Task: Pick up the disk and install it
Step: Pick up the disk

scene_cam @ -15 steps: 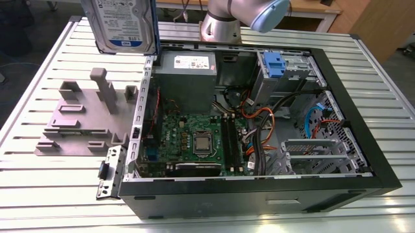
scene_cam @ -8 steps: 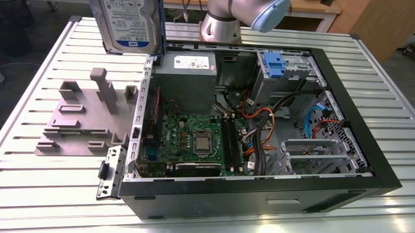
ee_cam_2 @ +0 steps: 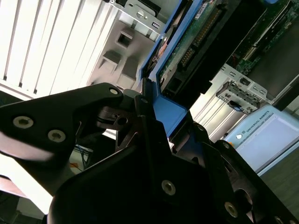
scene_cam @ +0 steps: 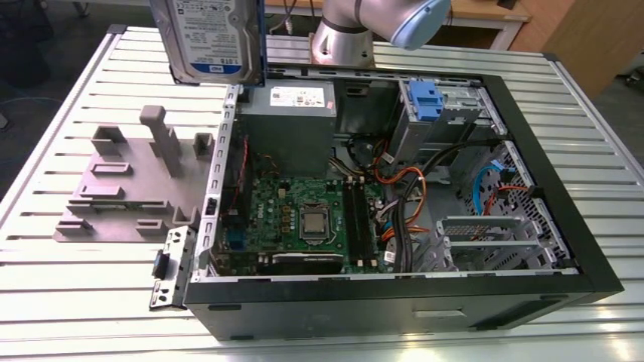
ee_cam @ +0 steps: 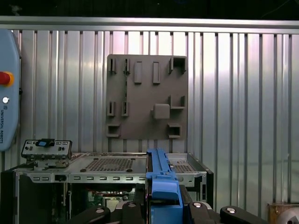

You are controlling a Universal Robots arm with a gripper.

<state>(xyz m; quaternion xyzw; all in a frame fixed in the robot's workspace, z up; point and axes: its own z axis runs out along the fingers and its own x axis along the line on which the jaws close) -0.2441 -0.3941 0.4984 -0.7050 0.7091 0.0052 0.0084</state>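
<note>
The disk [scene_cam: 207, 38] hangs upright high above the table, over the far corner of the open computer case [scene_cam: 563, 249] on the exterior view's left, its white-and-blue label facing the camera. In the second wrist view my gripper [ee_cam_2: 145, 107] has its black fingers [ee_cam_2: 79, 121] clamped on the blue carrier, with the disk [ee_cam_2: 196, 42] showing its green circuit board beyond them. In the first wrist view the carrier's blue edge [ee_cam: 161, 179] stands up between the fingers of the gripper [ee_cam: 161, 210], above the case.
The case lies on its side on a slatted metal table [scene_cam: 90, 302], with motherboard [scene_cam: 302, 219], cables and a blue drive caddy [scene_cam: 427, 102] inside. A grey box with a white sticker [scene_cam: 292, 105] sits in it. A grey fixture plate [scene_cam: 121, 181] lies beside the case.
</note>
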